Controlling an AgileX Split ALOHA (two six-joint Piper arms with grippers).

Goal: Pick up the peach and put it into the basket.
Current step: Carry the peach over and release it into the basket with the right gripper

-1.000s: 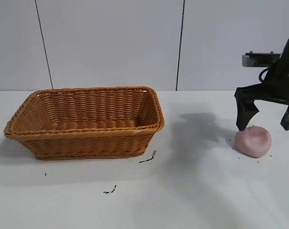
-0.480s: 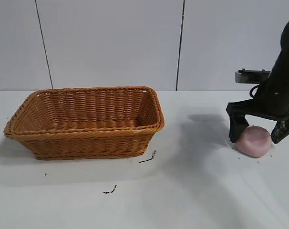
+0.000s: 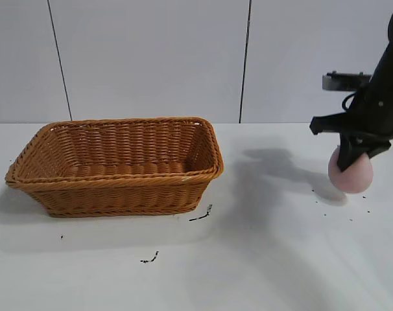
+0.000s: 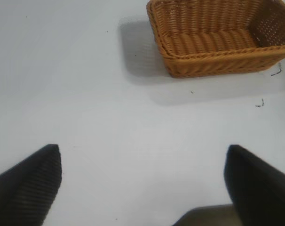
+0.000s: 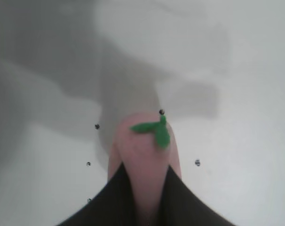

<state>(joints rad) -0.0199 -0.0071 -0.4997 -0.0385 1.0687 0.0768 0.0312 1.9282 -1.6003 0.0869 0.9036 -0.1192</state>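
Note:
The pale pink peach (image 3: 352, 173) hangs just above the white table at the far right, squeezed between the fingers of my right gripper (image 3: 352, 159). In the right wrist view the peach (image 5: 145, 155) shows small green leaves on top and is pinched narrow between the two dark fingers (image 5: 109, 202). The orange-brown wicker basket (image 3: 119, 165) stands at the left of the table, well apart from the peach; it also shows in the left wrist view (image 4: 217, 37). My left gripper (image 4: 142, 179) is open and empty over bare table, out of the exterior view.
Small dark specks (image 3: 200, 216) lie on the table in front of the basket and under the peach (image 3: 326, 201). A white panelled wall stands behind the table.
My right gripper came down around the peach, shut on it and lifted it a little off the table.

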